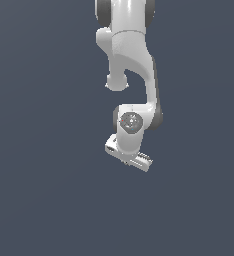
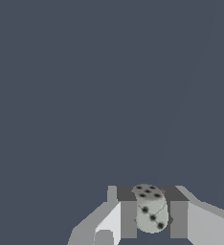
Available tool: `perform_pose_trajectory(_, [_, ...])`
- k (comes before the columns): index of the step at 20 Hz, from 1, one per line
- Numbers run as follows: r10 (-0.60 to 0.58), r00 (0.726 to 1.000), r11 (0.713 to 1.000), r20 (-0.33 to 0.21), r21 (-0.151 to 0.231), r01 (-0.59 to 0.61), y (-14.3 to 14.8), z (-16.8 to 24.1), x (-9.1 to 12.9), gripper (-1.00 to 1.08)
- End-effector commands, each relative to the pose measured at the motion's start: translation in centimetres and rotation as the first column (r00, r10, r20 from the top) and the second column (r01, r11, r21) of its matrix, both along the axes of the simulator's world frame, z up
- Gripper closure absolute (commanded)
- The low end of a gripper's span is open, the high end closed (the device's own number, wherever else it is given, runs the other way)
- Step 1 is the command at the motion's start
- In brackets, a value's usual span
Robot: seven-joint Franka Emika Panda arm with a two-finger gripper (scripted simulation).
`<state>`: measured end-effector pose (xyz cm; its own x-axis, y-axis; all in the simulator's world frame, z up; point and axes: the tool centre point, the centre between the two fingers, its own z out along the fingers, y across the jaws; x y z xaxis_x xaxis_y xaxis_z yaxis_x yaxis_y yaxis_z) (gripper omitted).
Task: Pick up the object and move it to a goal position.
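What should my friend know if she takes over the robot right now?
Gripper: shut on the die, one finger on each side of it.
The die: pale, rounded, black dots, seen only in the wrist view; in the exterior view the gripper hides it.
Done: the die is grasped.
Left: carry it to the goal. No goal marker shows in either view, so where it goes can't be told from here.

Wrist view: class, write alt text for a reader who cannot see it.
A small pale grey die with black pips sits clamped between the gripper's two grey fingers. Everything behind them is plain dark blue-grey.
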<state>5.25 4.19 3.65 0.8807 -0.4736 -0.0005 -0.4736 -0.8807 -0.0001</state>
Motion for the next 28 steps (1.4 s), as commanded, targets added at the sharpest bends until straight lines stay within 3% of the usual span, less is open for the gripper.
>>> perform_pose_trajectory(1, [0.000, 1.000, 1.000, 0.001, 0.000, 0.000, 0.5, 1.1, -0.9, 1.08])
perform_pose_trajectory(18, [0.000, 1.000, 1.000, 0.000, 0.000, 0.000, 5.6, 11.7, -10.1, 1.08])
perform_pose_trajectory(28, [0.000, 1.000, 1.000, 0.001, -0.001, 0.000, 7.5, 15.7, -13.3, 1.08])
